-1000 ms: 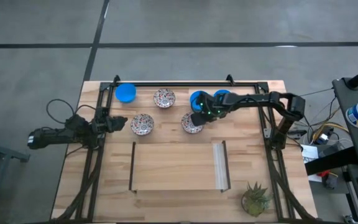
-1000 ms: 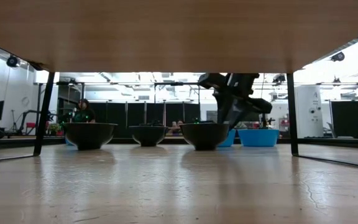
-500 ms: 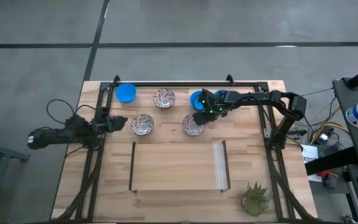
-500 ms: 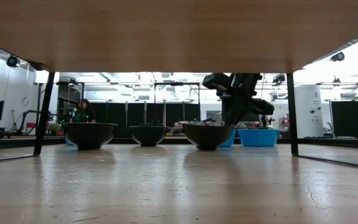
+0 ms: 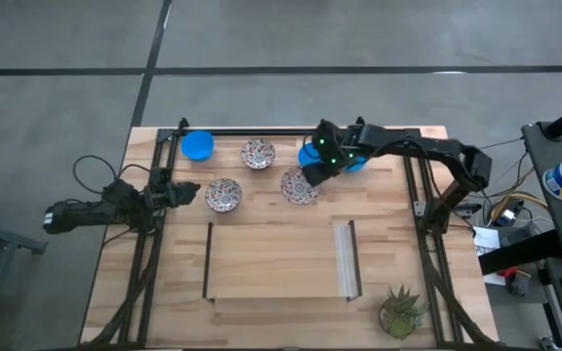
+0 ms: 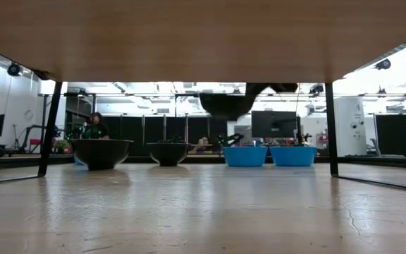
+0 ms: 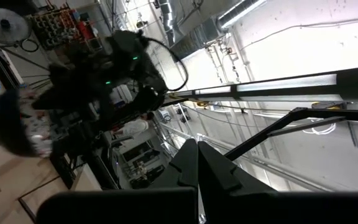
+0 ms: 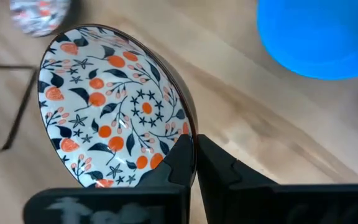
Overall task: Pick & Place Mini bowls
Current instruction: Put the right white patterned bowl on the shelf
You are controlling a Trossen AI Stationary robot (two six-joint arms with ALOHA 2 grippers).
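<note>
Right now a patterned bowl [image 8: 114, 102] is pinched by its rim between the fingers of the right gripper [image 5: 312, 172] and hangs clear of the tabletop [image 5: 281, 273] near the middle of its far edge; the low view shows the bowl [image 6: 225, 104] well above the wood. Two blue bowls [image 6: 245, 156] sit side by side on the table just beyond it, toward the far right corner. Another patterned bowl [image 5: 258, 152] and a third blue bowl [image 5: 197, 145] stand along the far edge to the left, and one more patterned bowl [image 5: 223, 194] sits nearer the left edge. The left gripper [image 5: 185, 192] waits beside that bowl with its jaws pressed together on nothing. A small plant [image 5: 401, 310] stands at the near right corner, well apart from the work. The step in hand looks like the carry after a pick. The hold is on one side of the rim only, so the bowl could swing or slip. Moving it slowly and level should help, as should keeping it high enough to pass over the other bowls. It is best lowered until its base touches before the fingers part.
</note>
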